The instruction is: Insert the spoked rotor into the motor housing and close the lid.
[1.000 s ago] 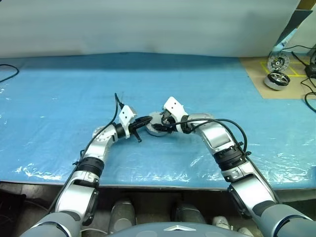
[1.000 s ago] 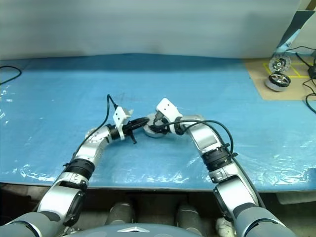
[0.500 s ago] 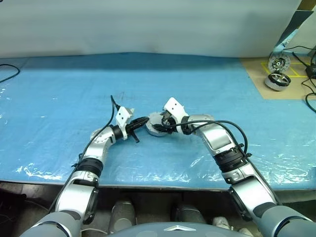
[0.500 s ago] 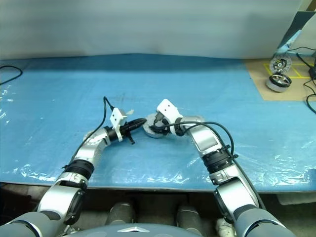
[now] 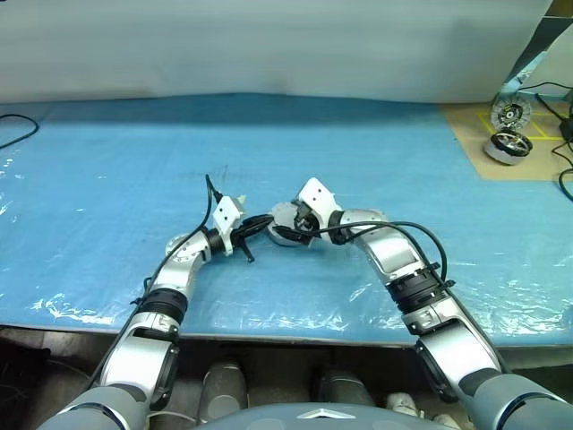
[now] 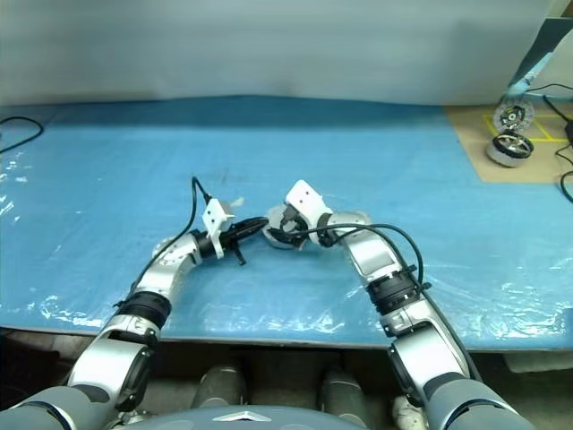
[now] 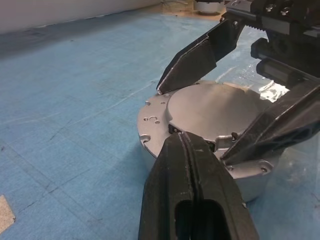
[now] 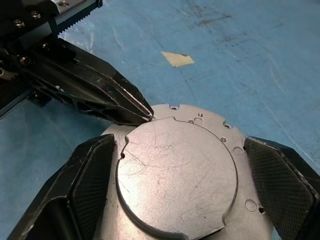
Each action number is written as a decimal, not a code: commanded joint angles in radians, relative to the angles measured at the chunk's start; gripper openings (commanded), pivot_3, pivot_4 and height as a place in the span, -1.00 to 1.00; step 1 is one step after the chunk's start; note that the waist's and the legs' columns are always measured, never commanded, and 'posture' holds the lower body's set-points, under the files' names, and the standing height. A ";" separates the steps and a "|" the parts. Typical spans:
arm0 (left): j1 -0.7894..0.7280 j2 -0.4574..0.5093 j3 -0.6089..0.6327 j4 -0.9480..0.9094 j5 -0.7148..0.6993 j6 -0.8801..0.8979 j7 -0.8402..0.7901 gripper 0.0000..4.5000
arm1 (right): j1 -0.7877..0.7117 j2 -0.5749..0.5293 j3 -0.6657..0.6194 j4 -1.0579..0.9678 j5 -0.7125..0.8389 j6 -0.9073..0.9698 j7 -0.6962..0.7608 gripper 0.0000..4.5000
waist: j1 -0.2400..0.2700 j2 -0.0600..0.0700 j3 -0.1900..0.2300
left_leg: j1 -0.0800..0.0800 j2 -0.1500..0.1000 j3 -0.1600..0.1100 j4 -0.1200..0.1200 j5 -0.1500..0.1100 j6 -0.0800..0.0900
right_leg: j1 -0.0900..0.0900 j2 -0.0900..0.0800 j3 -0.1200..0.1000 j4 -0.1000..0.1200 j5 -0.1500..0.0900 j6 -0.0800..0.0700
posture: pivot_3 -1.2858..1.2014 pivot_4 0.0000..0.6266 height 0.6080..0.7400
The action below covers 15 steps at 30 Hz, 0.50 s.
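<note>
Round grey metal lid [image 8: 177, 175] sitting on silver housing [image 7: 160, 112] — right hand [image 8: 177, 185] straddling released, left hand [image 7: 192, 145] clenched empty, poking rim — risking shifting the lid askew.

A wide table [image 5: 107, 152] under a blue plastic sheet [image 5: 376, 143], wrinkled and shiny along the near edge. Mid-table sits the motor housing [image 8: 180, 170], a silver round puck resting flat on the sheet, the lid [image 8: 177, 175] seated on top. A small tan scrap of tape [image 8: 177, 59] lies just beside it. At the far right corner, a brown board [image 5: 474, 134] carries two shiny spoked wheels [image 5: 504, 146]. A black cable [image 5: 13, 134] trails in at the far left edge
</note>
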State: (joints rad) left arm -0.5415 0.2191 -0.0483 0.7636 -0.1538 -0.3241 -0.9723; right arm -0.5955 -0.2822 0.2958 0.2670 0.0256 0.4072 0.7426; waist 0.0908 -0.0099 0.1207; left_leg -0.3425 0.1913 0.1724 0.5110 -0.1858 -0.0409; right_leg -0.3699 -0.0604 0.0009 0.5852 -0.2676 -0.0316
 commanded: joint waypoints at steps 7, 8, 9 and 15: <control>0.010 0.000 -0.042 0.065 0.047 -0.008 -0.020 -1.00 | 0.052 -0.052 -0.089 -0.081 0.078 -0.041 0.068 0.95 | 0.007 -0.001 0.007 | -0.007 0.000 0.000 0.002 0.000 0.000 | -0.003 0.001 -0.005 0.002 0.001 0.001 | 0.03 -0.52 1.00; 0.009 0.001 -0.041 0.067 0.047 -0.009 -0.020 -1.00 | 0.060 -0.051 -0.103 -0.111 0.092 -0.047 0.068 0.95 | 0.008 -0.001 0.009 | -0.008 -0.001 -0.001 0.002 0.000 0.000 | -0.003 0.001 -0.007 0.002 0.001 0.001 | 0.03 -0.52 1.00; 0.007 0.002 -0.041 0.069 0.048 -0.010 -0.021 -1.00 | 0.068 -0.047 -0.118 -0.136 0.105 -0.056 0.063 0.95 | 0.008 -0.001 0.010 | -0.008 -0.001 -0.001 0.002 0.000 0.000 | -0.003 0.001 -0.008 0.002 0.001 0.001 | 0.03 -0.52 1.00; 0.011 0.008 -0.043 0.037 0.043 0.006 -0.021 -1.00 | 0.101 -0.050 -0.235 -0.196 0.240 0.061 0.066 0.95 | 0.008 -0.001 0.023 | -0.010 -0.001 -0.003 0.003 0.000 0.000 | -0.003 0.001 -0.008 0.002 0.001 0.001 | 0.03 -0.52 1.00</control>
State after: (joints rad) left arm -0.5559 0.2284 -0.0498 0.7788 -0.1507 -0.3496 -0.9871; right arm -0.4975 -0.3245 0.1030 0.1173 0.2124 0.4330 0.8059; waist 0.0988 -0.0109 0.1437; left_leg -0.3527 0.1905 0.1691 0.5140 -0.1856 -0.0410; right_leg -0.3733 -0.0597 -0.0078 0.5874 -0.2666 -0.0307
